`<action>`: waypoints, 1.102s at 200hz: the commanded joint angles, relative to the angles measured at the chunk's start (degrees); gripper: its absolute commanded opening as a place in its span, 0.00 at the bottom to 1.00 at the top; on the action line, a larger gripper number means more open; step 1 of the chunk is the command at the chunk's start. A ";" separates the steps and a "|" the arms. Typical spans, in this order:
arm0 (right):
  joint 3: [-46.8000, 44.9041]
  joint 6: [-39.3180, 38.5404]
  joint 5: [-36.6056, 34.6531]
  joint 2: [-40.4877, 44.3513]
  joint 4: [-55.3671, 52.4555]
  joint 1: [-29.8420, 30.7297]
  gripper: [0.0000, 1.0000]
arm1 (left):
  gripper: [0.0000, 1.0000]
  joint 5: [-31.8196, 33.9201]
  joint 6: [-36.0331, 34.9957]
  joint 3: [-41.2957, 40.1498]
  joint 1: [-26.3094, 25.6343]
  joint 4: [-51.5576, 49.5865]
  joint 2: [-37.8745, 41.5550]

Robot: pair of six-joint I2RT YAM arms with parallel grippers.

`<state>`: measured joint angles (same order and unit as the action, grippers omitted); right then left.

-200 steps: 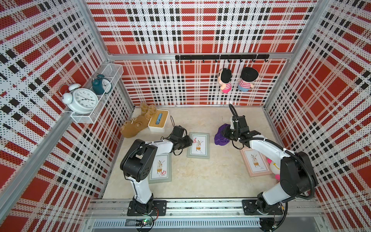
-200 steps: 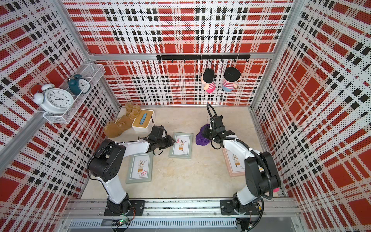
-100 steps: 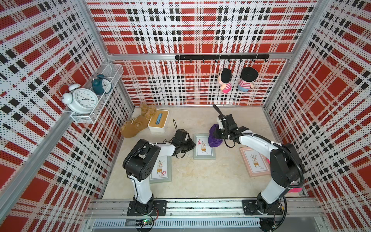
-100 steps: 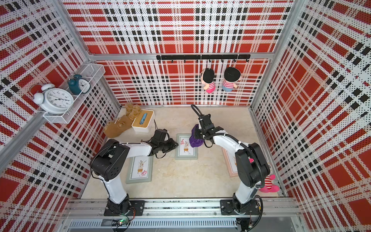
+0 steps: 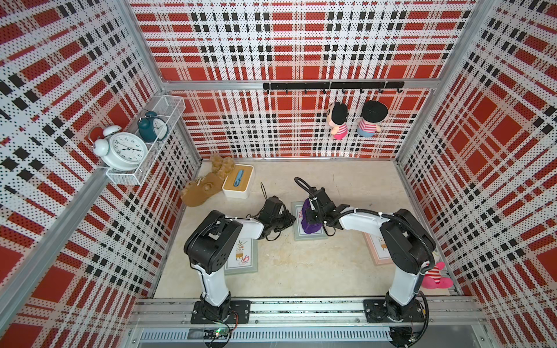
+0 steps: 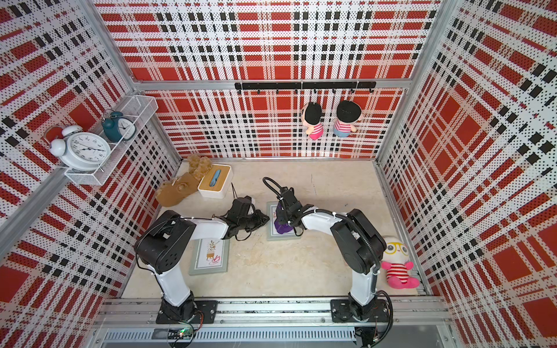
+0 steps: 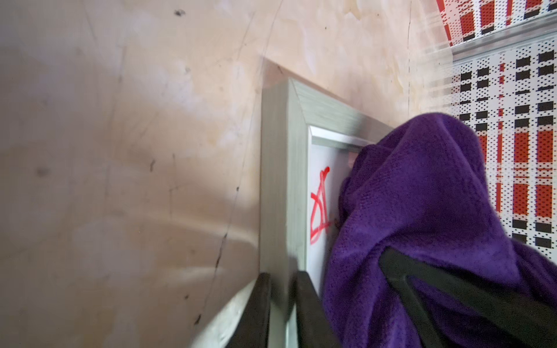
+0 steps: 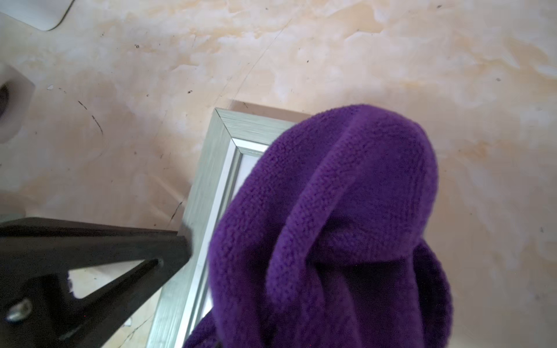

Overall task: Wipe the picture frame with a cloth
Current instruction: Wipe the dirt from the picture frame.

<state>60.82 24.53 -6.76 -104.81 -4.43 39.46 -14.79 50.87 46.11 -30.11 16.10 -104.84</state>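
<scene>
Right gripper (image 5: 312, 217) clamps cloth (image 5: 310, 226) onto frame (image 5: 310, 237) glass; red mark (image 7: 320, 208) sits just beside, toward left gripper (image 5: 289, 219), which pinches frame's edge.

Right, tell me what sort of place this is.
Likely a staged robot test booth dressed as a home corner: plaid perforated wall panels, robot arms bolted to an aluminium rail, and props like a white alarm clock and hanging dolls.

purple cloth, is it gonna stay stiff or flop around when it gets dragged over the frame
Likely floppy: the purple cloth hangs in soft bunched folds from the right gripper. Its fleecy nap probably drags rather than slides on the picture frame. It looks light, so it should trail behind the pull.
</scene>
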 commanded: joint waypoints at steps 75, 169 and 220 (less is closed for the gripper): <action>-3.77 1.83 -8.15 -5.36 12.89 3.72 0.00 | 0.16 2.74 1.59 -3.01 -1.42 -7.48 -5.39; -10.37 4.14 -9.75 -0.17 15.29 8.16 0.00 | 0.14 3.66 1.42 -2.69 -1.69 -8.17 -6.85; -5.32 -1.31 -11.65 -4.41 17.10 3.04 0.00 | 0.14 3.96 1.22 -2.62 -1.75 -8.85 -6.94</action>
<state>50.48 26.15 -18.68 -103.44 15.79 45.06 -13.43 52.31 46.02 -30.89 20.05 -106.69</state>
